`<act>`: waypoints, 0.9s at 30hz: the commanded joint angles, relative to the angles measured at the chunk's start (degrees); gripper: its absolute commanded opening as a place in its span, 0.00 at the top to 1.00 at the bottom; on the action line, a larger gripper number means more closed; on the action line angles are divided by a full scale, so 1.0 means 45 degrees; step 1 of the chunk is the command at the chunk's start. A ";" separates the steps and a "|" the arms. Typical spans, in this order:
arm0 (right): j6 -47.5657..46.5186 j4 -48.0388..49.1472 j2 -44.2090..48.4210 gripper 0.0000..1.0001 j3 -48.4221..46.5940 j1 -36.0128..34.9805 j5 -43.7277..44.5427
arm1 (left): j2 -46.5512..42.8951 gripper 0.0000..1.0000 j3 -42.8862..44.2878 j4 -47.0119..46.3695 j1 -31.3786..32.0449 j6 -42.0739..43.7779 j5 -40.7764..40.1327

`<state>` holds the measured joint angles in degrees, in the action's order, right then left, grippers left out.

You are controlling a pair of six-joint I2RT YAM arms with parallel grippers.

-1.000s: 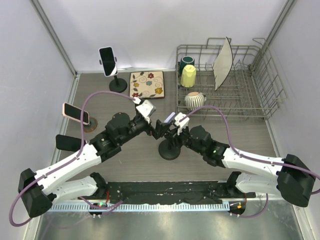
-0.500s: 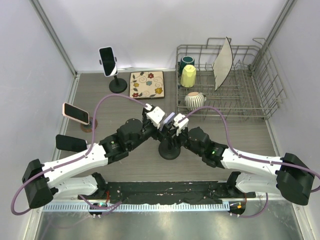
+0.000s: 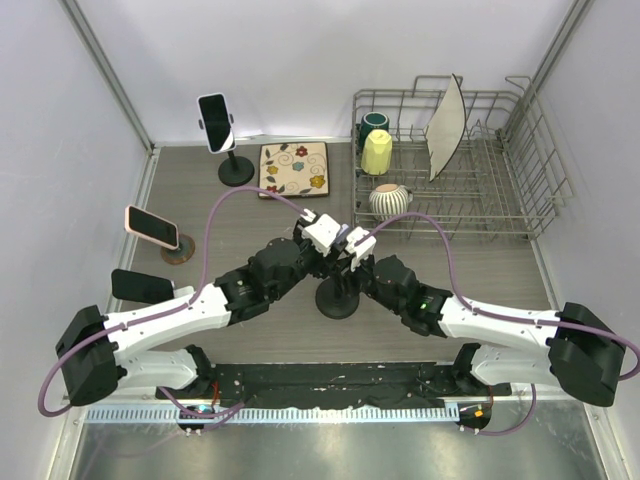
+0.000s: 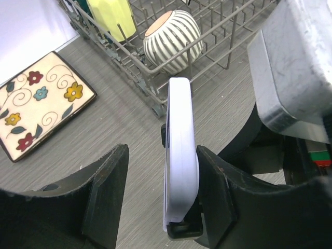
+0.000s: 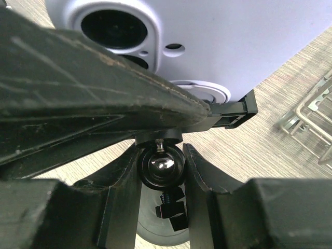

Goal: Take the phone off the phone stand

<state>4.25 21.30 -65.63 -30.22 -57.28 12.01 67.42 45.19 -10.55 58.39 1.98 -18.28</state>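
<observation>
Grey wood-grain table (image 3: 200, 200) between pale walls is what we see. At the far right a wire dish rack (image 3: 520, 190) holds a yellow cup (image 3: 376, 152), a green cup (image 3: 373, 124), an upright plate (image 3: 445, 125) and a striped bowl (image 3: 390, 200). A floral mat (image 3: 294, 169) lies left of the rack. Farther left a second phone (image 3: 215, 122) stands on its own mount, and a third phone (image 3: 151, 226) sits tilted on another near the left wall. All of these are well apart from the work. What crowds the middle is the two arms themselves, meeting nose to nose.

Between them is the phone (image 4: 179, 155), pale lavender with rounded corners, seen edge-on from the left wrist and sitting in the clamp of the black phone stand (image 3: 337, 300) at the table's centre. From the right wrist we see its back, with a dark camera lens.

We find the left gripper (image 4: 162, 155) with its fingers (image 4: 106, 192) apart and straddling the phone. One finger is against its edge, while the other shows a gap. The right gripper (image 5: 162, 155) is closed on the stand's ball joint (image 5: 161, 166), just below the phone.

A small red-and-green label (image 4: 319, 155) on the right arm is too blurred to read.
</observation>
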 commanded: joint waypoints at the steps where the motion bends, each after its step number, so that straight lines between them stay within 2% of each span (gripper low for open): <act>1: 0.0266 0.1224 -0.0026 0.99 -0.0355 -0.0162 0.0221 | 0.0096 0.43 -0.0022 -0.1171 0.0110 0.0322 -0.0780; 5: 0.0247 0.1243 -0.0065 0.99 -0.0336 -0.0202 0.0202 | 0.0038 0.48 -0.0159 -0.1406 0.0130 0.0381 -0.0937; 8: 0.0266 0.1243 -0.0104 0.99 -0.0316 -0.0221 0.0144 | -0.0001 0.56 -0.0218 -0.1523 0.0130 0.0381 -0.0937; 13: 0.0208 0.1321 -0.0066 0.99 -0.0219 -0.0221 -0.0051 | 0.0038 0.77 -0.0218 -0.1485 0.0110 0.0361 -0.0821; 17: -0.0123 0.1069 0.0091 0.99 -0.0063 -0.0221 -0.0597 | -0.0079 1.00 -0.0237 -0.1465 0.0130 0.0478 -0.0819; 27: -0.0886 0.0072 0.0247 0.99 0.0016 -0.0221 -0.2493 | -0.0411 1.00 -0.0296 -0.1504 0.0091 0.1239 -0.1092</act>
<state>1.96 22.20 -66.19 -30.20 -57.06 9.02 67.42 43.79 -13.15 59.51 3.84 -19.55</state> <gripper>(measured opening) 0.390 0.211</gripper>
